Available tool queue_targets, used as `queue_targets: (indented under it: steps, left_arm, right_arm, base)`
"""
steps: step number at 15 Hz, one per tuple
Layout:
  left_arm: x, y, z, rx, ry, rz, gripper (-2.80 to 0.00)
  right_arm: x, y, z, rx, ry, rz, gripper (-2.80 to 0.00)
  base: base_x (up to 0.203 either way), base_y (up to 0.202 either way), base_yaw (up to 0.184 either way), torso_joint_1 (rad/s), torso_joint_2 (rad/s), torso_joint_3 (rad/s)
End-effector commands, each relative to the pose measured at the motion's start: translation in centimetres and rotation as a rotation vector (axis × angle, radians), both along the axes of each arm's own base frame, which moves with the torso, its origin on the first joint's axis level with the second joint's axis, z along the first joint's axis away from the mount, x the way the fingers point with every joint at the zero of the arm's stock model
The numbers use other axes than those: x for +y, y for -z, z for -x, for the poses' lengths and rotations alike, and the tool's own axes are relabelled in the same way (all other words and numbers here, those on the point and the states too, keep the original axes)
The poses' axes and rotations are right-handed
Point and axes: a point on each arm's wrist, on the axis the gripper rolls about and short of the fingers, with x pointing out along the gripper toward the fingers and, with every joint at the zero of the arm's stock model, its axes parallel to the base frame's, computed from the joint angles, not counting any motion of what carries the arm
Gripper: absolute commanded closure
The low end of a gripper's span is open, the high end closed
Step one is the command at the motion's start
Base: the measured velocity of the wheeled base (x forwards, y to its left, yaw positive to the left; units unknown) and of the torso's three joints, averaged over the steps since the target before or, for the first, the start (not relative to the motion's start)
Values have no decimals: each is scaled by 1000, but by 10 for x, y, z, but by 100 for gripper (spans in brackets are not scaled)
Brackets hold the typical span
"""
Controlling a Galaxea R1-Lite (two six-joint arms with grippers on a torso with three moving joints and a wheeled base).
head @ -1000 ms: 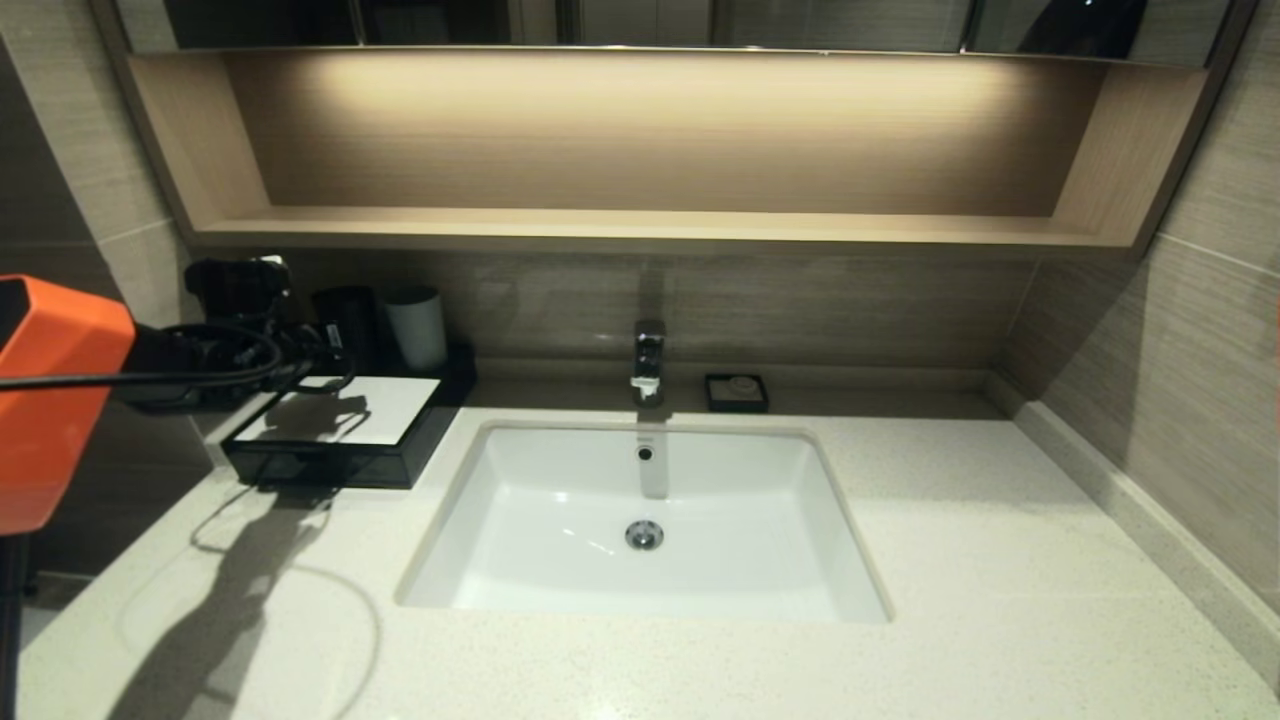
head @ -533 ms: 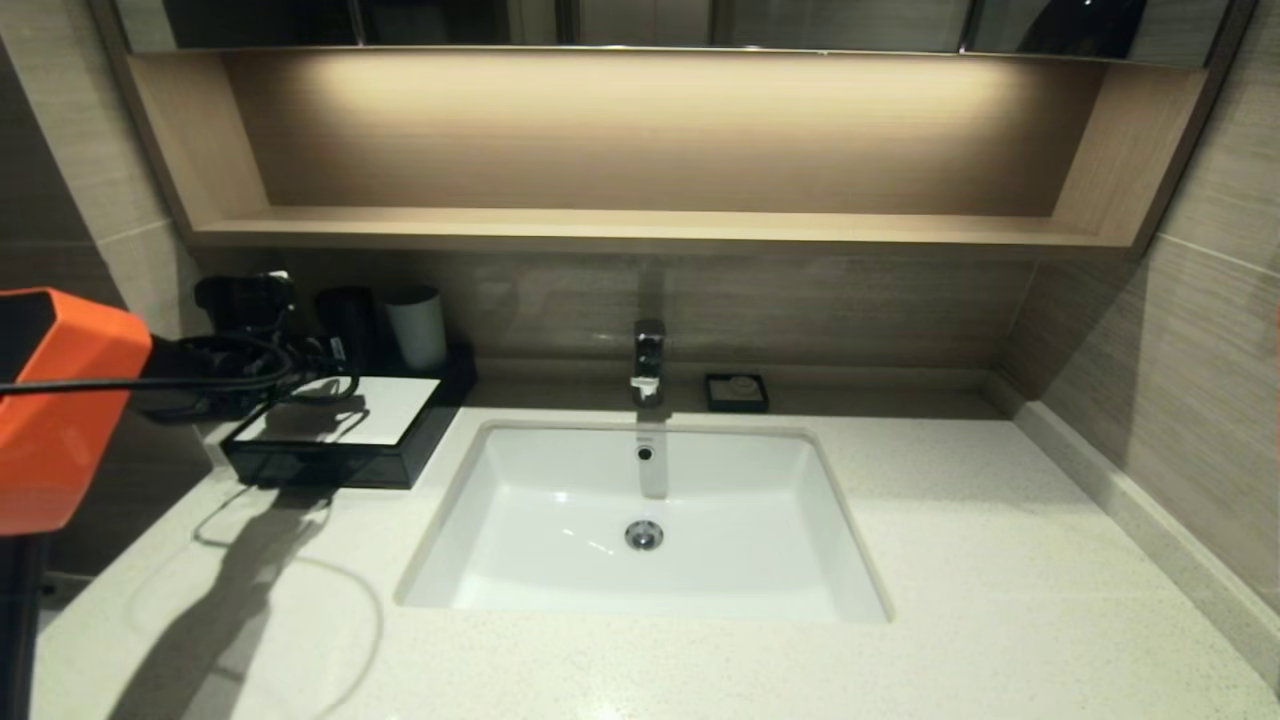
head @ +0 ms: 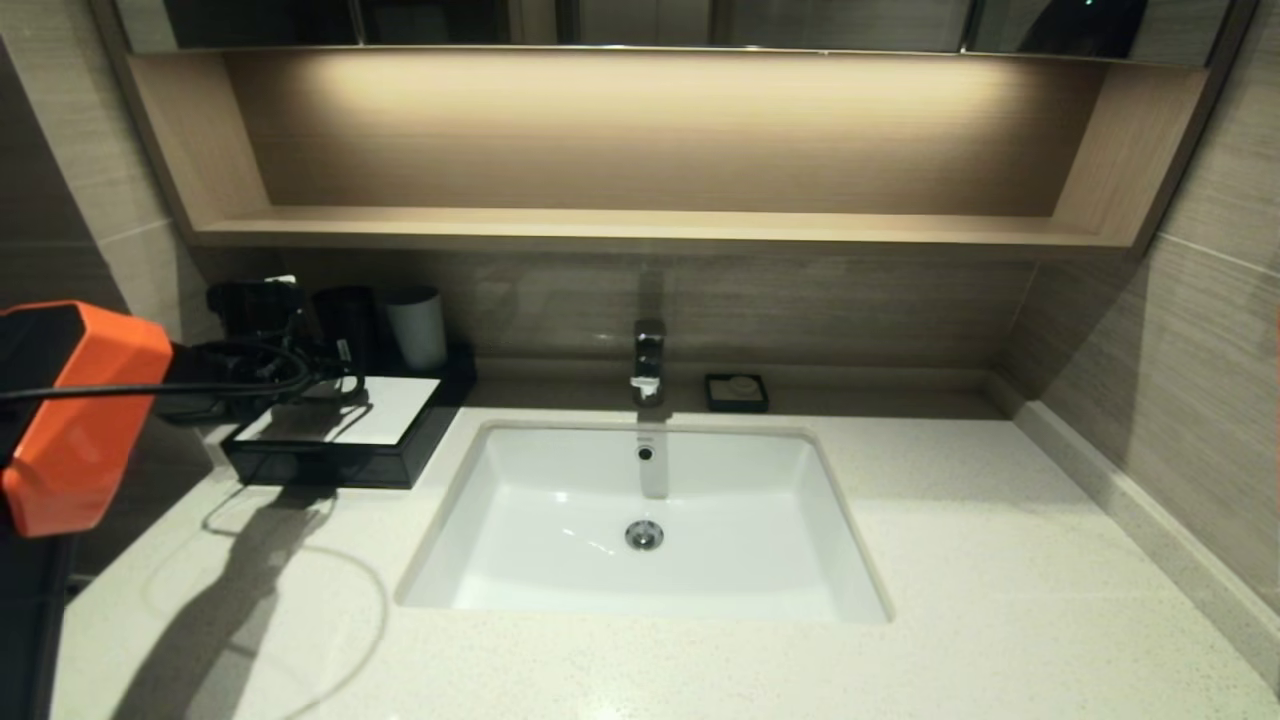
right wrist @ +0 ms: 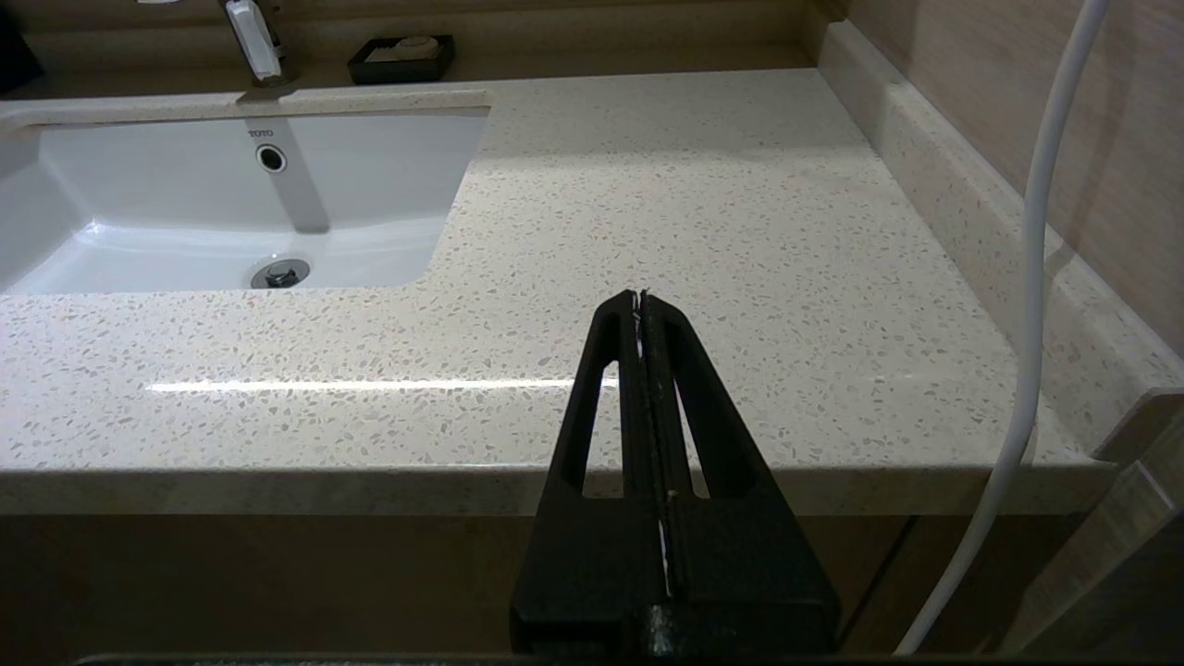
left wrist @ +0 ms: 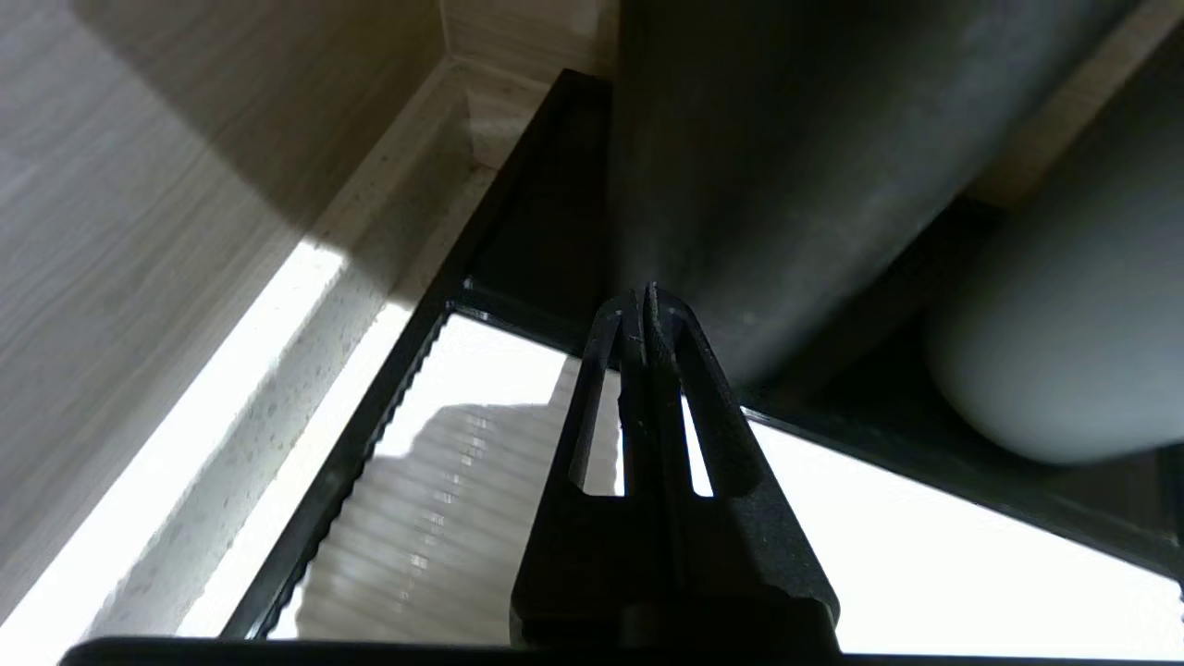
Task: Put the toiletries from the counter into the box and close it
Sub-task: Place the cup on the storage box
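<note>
The black box (head: 330, 466) with its white top panel (head: 395, 410) stands at the counter's (head: 1000, 560) back left, its front drawer closed. The plastic-wrapped toiletries are not visible in any view. My left gripper (head: 330, 380) is shut and empty, low over the back edge of the white panel (left wrist: 925, 536), its tips (left wrist: 645, 296) just in front of the dark grey cup (left wrist: 786, 166). My right gripper (right wrist: 640, 298) is shut and empty, held off the counter's front right edge (right wrist: 740, 185); it is not in the head view.
A dark cup (head: 345, 322) and a white cup (head: 418, 325) stand behind the box. The white basin (head: 560, 500) sits mid-counter with the faucet (head: 648, 360) behind it. A small black soap dish (head: 736, 392) is by the back wall. A white cable (right wrist: 1036, 277) hangs at right.
My left arm has shifted to the right and a little lower, carrying the shut gripper further over the box top toward the cups. Nothing else moved.
</note>
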Motion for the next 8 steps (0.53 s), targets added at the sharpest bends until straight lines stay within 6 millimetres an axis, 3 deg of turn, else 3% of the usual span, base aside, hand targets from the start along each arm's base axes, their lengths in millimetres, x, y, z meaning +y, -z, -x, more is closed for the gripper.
queue_targets:
  steps: [1, 8]
  left_arm:
    - [1, 8, -6, 1, -2, 0, 0]
    - [2, 22, -12, -3, -1, -4, 0]
  right_arm:
    - [0, 0, 0, 1, 0, 0, 0]
    - [0, 0, 0, 1, 0, 0, 0]
  base:
    - [0, 0, 0, 0, 0, 0]
    - [0, 0, 0, 0, 0, 0]
